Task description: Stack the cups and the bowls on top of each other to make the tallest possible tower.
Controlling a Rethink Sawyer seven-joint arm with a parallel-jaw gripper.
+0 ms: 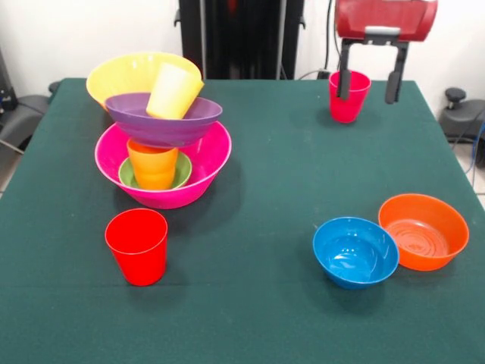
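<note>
The tower stands at the left: the big hot-pink bowl [212, 163] holds the small green bowl [183, 173], with the orange cup [153, 165] upright in it. The purple bowl [163, 127] sits on that cup, with the yellow cup [174, 91] tilted inside. The big orange-yellow bowl [125, 74] leans behind them; I cannot tell what it rests on. My gripper [368, 97] hangs open at the far right. Its left finger [344, 80] overlaps the upright crimson-pink cup [350, 105]; the right finger is clear of it. A red cup [138, 246] stands at the front left.
A blue bowl [355, 252] and an orange bowl [424, 231] sit side by side, touching, at the front right of the green table [258, 197]. The robot's black pedestal [241, 38] stands at the far edge.
</note>
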